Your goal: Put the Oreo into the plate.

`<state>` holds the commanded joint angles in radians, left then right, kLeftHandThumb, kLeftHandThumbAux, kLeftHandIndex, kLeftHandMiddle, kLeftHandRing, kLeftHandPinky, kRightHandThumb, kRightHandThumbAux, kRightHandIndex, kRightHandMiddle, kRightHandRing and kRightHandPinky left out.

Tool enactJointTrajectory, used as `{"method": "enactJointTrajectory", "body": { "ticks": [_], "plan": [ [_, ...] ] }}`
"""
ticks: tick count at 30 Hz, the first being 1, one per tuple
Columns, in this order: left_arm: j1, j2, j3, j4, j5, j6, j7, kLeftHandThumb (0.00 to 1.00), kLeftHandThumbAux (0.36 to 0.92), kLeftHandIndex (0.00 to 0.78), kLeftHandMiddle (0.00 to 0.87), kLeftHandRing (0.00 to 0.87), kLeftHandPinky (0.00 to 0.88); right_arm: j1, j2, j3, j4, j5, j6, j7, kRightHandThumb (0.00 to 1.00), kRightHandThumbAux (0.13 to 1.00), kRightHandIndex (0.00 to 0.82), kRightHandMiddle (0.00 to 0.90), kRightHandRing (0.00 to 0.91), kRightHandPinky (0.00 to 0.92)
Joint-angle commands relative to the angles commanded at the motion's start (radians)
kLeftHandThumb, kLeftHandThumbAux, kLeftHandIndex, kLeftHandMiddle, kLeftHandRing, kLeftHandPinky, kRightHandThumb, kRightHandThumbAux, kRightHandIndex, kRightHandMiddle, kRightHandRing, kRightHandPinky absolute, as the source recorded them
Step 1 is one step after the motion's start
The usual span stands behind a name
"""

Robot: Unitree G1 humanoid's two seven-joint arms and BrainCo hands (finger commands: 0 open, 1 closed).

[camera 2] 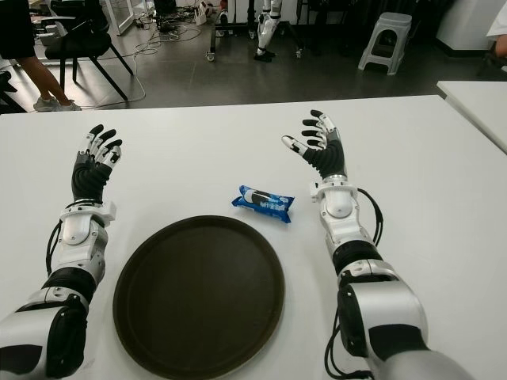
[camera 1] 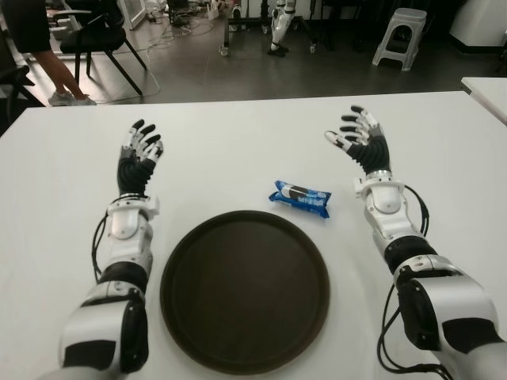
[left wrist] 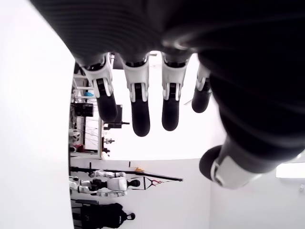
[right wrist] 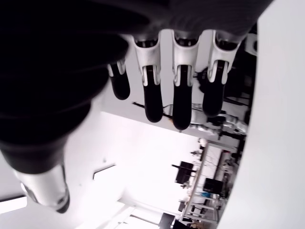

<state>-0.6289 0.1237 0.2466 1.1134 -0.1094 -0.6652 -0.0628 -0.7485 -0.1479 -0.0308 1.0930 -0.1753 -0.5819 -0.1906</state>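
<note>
A: Where's the Oreo (camera 1: 300,199)?

B: Centre of frame on the table (camera 1: 238,142), just past the plate (camera 1: 245,289) rim's upper right. Blue wrapper; no lettering readable.

A: Hands?

B: Left hand (camera 1: 140,150) and right hand (camera 1: 358,136) both spread, empty. Nothing has been grasped. I'd judge the right should reach in and pinch it.

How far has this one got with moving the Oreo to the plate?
Nothing is done yet. The Oreo pack lies on the white table just beyond the empty brown plate. The left hand and right hand are open, holding nothing. Reaching, grasping and placing are all left.
</note>
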Motion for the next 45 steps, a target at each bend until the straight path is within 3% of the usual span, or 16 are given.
{"method": "enactJointTrajectory", "body": {
  "ticks": [2,6,11,13,14,22,25,28,35,45],
  "plan": [
    [0.002,0.002,-0.003,-0.001,0.003,-0.002,-0.001,0.062,0.671,0.107,0.186,0.168,0.166,0.005,-0.017,0.028,-0.037,-0.036,0.007,-0.01,0.064,0.685,0.168,0.25,0.261,0.273],
    [0.005,0.003,-0.014,-0.022,0.013,-0.006,-0.001,0.057,0.659,0.106,0.184,0.165,0.154,0.031,-0.083,0.105,-0.157,-0.155,0.033,-0.024,0.04,0.662,0.159,0.236,0.244,0.234],
    [0.016,0.016,-0.028,-0.058,0.019,0.002,-0.011,0.062,0.648,0.107,0.187,0.172,0.163,0.108,-0.135,0.166,-0.429,-0.285,0.159,-0.005,0.012,0.592,0.11,0.182,0.179,0.114],
    [0.019,0.019,-0.031,-0.065,0.02,0.007,-0.015,0.065,0.648,0.107,0.187,0.173,0.166,0.13,-0.142,0.177,-0.511,-0.31,0.206,0.011,0.006,0.581,0.1,0.172,0.167,0.095],
    [0.024,0.026,-0.037,-0.073,0.025,0.02,-0.02,0.069,0.653,0.107,0.187,0.174,0.168,0.137,-0.163,0.194,-0.545,-0.344,0.227,0.025,0.003,0.572,0.094,0.166,0.158,0.087],
    [0.047,0.046,-0.069,-0.136,0.053,0.094,-0.029,0.063,0.68,0.121,0.212,0.195,0.183,0.181,-0.246,0.259,-0.688,-0.467,0.351,0.12,0.0,0.518,0.06,0.127,0.125,0.082],
    [0.057,0.05,-0.083,-0.163,0.065,0.121,-0.031,0.055,0.682,0.121,0.212,0.196,0.186,0.225,-0.286,0.278,-0.799,-0.51,0.414,0.2,0.0,0.491,0.041,0.096,0.092,0.069],
    [0.066,0.055,-0.102,-0.184,0.08,0.145,-0.035,0.042,0.686,0.119,0.209,0.191,0.182,0.29,-0.322,0.293,-1.027,-0.554,0.541,0.382,0.0,0.445,0.017,0.057,0.052,0.052],
    [0.074,0.053,-0.114,-0.191,0.087,0.159,-0.043,0.03,0.69,0.122,0.206,0.186,0.178,0.296,-0.34,0.314,-1.138,-0.592,0.65,0.54,0.0,0.364,0.001,0.011,0.009,0.029],
    [0.053,0.049,-0.11,-0.108,0.077,0.187,-0.068,0.037,0.646,0.109,0.194,0.188,0.192,0.309,-0.367,0.366,-1.147,-0.634,0.629,0.58,0.0,0.309,0.0,0.0,0.0,0.001]
  ]
}}
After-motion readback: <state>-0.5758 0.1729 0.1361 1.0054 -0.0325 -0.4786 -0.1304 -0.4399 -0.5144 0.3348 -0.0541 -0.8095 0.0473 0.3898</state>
